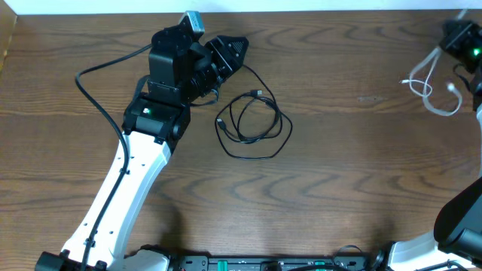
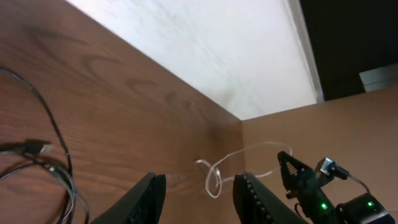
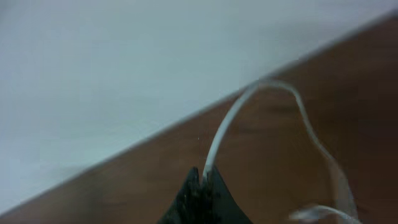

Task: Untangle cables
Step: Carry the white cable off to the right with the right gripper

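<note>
The black cable (image 1: 252, 120) lies in loose loops on the table just right of my left gripper (image 1: 230, 53), apart from it. In the left wrist view the left gripper (image 2: 200, 199) is open with nothing between its fingers (image 2: 149, 199), and the black cable (image 2: 59, 171) runs along the left edge. The white cable (image 1: 433, 89) hangs in a loop at the far right, with my right gripper (image 1: 448, 44) shut on its upper end. The right wrist view shows the right gripper (image 3: 202, 183) pinching the white cable (image 3: 227, 127), which arcs up and away.
The white cable (image 2: 217, 174) and the right gripper (image 2: 305, 180) show in the distance in the left wrist view. The table's far edge (image 1: 339, 12) meets a white wall. A thick black arm wire (image 1: 94, 71) loops left of the left arm.
</note>
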